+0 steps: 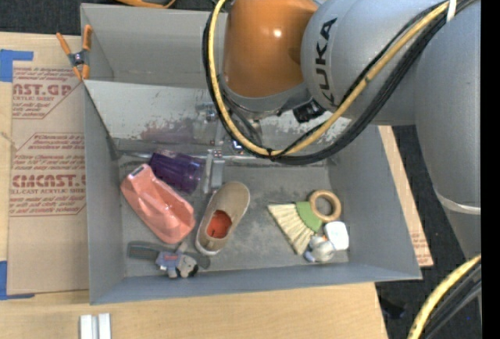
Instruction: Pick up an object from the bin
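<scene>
Camera view, looking down into the grey metal bin (148,44): a purple translucent cup (175,169) is seen lying on its side at the left-centre of the floor, at the foot of the sloping back wall. The gripper (216,164) is lowered just beside the cup's right end; whether the two are touching cannot be told. Whether the claw is released or clenched cannot be told either, and what, if anything, is grasped in it cannot be made out. Its upper part is hidden under the orange cover (262,37) and the looped yellow-and-black cables (226,126) at the wrist.

Just below the gripper a beige shoe (224,216) with a red lining is laid open side up, its toe pointed towards the claw. Left of the shoe, and below the cup, a pink soft object (156,208) is spread across the floor, its upper edge meeting the cup. Near the front wall, small dark grey pieces (166,258) are scattered; their kind is too hard to make out.

Well apart, on the right of the floor, a pale-bristled brush (291,224), a tan tape roll (325,205) and a white block (337,234) are gathered close together. The bin's back right corner is covered by the grey arm (375,56), which is cut off at the right edge.
</scene>
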Tool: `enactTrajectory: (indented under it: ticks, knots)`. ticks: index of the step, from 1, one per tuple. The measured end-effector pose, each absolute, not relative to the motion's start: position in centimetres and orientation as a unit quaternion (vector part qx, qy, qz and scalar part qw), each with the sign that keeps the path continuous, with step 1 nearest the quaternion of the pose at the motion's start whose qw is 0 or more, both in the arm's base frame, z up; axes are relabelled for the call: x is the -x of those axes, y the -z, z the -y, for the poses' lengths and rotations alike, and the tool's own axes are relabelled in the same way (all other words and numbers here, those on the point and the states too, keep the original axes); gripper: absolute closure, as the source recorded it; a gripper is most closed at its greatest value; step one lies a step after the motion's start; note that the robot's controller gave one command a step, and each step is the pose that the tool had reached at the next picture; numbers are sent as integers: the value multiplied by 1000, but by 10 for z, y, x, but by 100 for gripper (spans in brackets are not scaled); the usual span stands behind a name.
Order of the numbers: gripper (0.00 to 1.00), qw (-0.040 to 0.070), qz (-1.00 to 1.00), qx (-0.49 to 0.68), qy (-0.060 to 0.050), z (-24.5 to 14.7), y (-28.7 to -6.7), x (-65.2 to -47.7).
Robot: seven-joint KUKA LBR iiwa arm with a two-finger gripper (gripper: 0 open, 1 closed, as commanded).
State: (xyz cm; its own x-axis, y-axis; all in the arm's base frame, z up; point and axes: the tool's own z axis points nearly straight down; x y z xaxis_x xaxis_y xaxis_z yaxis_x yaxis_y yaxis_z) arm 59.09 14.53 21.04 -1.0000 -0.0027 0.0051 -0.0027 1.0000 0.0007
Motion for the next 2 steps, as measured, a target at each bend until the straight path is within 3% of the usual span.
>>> enactTrajectory:
  ticks: [1, 2]
  knots:
    - [0, -1, 1000, 0, 1, -144, -216, -592]
    - [0, -2, 998, -60, 1, -113, -138, -585]
